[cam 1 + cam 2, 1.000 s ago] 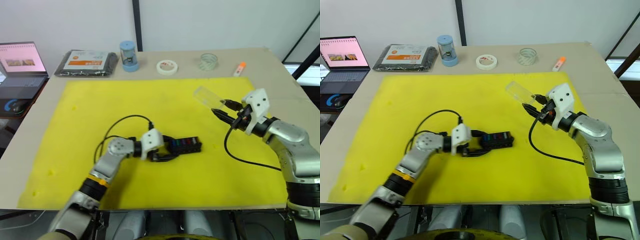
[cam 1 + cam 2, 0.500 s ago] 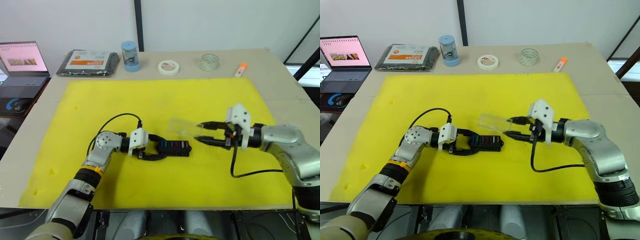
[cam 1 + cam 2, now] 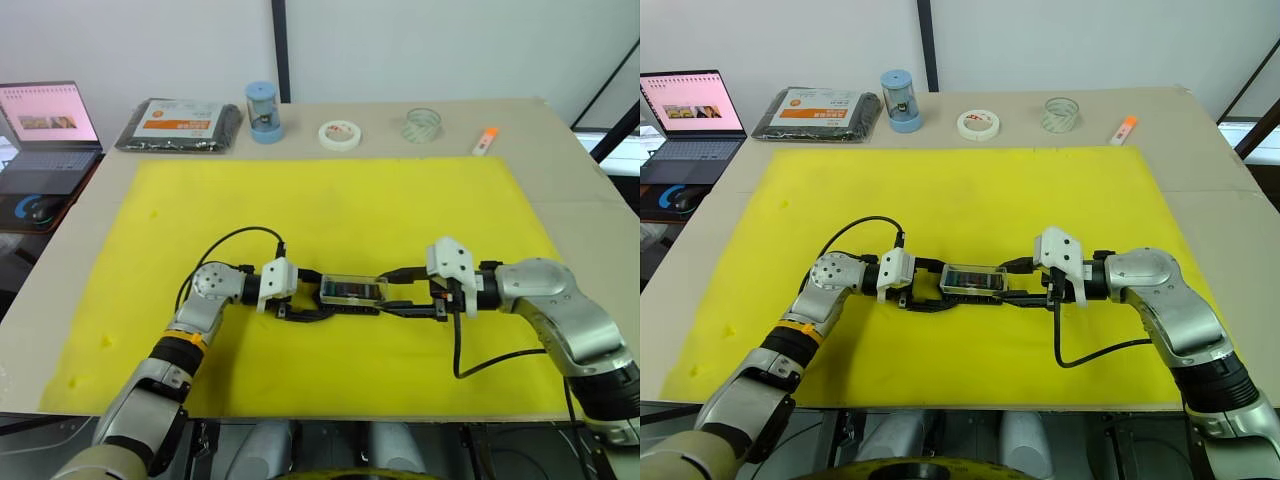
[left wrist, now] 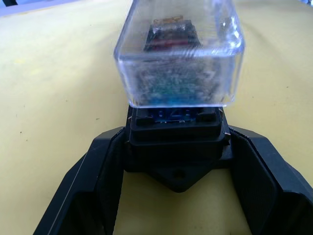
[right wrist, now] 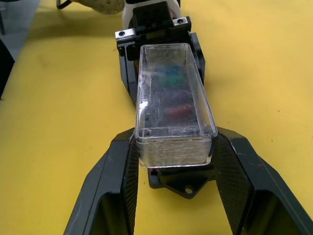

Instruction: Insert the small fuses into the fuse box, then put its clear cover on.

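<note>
Two sets of black fingers meet end to end at the middle of the yellow mat (image 3: 330, 215), with the fuse box (image 4: 177, 131) between them. The left gripper (image 3: 318, 299) has its fingers clamped on one end of the black block; in the left wrist view both pads press its side walls. The right gripper (image 3: 392, 296) comes in from the opposite end, and its fingers (image 5: 117, 181) are clamped on the clear cover (image 5: 172, 105), one pad flat against each long side. That cover sits directly over the fuse box, lined up along its length. Whether it is fully seated I cannot tell; in the left wrist view the black body shows below the cover's rim. Through the transparent plastic the small fuses (image 5: 171, 93) show as teal, purple and red spots standing in the slots.

Outward now: a black cable (image 3: 232, 243) loops over the mat beside the left wrist, and another hangs under the right forearm. Nothing lies on the mat between the fingers and the box.

Along the far edge of the bench (image 3: 560, 150), well apart from the action, stand a black packet with an orange label (image 3: 178, 124), a blue cylinder (image 3: 261, 111), a white tape roll (image 3: 339, 134), a clear tape roll (image 3: 422, 124) and an orange marker (image 3: 483, 141). A laptop (image 3: 42, 125) stands open off the bench's far left corner.
</note>
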Controlling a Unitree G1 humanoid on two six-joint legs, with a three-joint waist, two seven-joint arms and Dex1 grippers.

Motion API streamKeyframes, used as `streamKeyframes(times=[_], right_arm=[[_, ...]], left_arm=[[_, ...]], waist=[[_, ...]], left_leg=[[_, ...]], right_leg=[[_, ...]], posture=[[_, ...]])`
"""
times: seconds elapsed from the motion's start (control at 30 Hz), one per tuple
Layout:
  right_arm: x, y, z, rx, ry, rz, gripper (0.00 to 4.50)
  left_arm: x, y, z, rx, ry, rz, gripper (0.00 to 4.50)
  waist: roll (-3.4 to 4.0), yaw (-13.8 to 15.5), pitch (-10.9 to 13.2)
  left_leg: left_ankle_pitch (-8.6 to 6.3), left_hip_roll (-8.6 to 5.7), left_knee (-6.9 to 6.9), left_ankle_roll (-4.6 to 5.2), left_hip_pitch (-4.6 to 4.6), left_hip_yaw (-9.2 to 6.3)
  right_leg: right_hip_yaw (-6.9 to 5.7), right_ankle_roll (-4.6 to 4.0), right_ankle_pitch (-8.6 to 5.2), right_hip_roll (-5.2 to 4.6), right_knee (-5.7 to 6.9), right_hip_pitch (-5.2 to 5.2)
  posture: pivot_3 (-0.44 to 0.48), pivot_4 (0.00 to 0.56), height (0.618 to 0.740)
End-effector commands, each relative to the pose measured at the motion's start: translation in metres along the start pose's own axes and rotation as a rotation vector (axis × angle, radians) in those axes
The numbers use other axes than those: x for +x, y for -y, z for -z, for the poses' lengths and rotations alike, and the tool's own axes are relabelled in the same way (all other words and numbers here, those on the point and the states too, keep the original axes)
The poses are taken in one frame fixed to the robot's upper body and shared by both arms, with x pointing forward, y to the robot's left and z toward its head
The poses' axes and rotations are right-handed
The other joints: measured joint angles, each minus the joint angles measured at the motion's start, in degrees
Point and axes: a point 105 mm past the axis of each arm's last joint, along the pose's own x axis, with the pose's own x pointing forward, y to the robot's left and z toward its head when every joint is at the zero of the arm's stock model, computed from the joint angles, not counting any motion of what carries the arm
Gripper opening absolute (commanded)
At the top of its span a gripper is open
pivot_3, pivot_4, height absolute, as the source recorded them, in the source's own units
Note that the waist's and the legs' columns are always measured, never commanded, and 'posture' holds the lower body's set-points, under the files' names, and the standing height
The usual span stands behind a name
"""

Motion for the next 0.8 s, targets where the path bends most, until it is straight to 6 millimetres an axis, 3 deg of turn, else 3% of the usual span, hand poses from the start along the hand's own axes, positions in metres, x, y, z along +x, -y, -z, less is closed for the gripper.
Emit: streamKeyframes(times=[0.03,0.8], right_arm=[[0.003,0.003,-0.008,-0.034,0.028,0.002,1.83],[0.004,0.004,0.006,-0.006,-0.003,-0.01,1.83]], left_arm=[[-0.005,0.004,0.006,-0.024,-0.026,0.007,2.74],[-0.006,0.004,0.005,-0.04,-0.032,0.009,2.74]], waist=[[0.0,0.0,0.0],[0.0,0.0,0.0]], left_leg=[[0.0,0.0,0.0,0.0,0.0,0.0],[0.0,0.01,-0.02,0.0,-0.01,0.0]], right_leg=[[0.0,0.0,0.0,0.0,0.0,0.0],[0.0,0.0,0.0,0.0,0.0,-0.03]], posture=[[0.0,0.15,0.74],[0.0,0.15,0.74]])
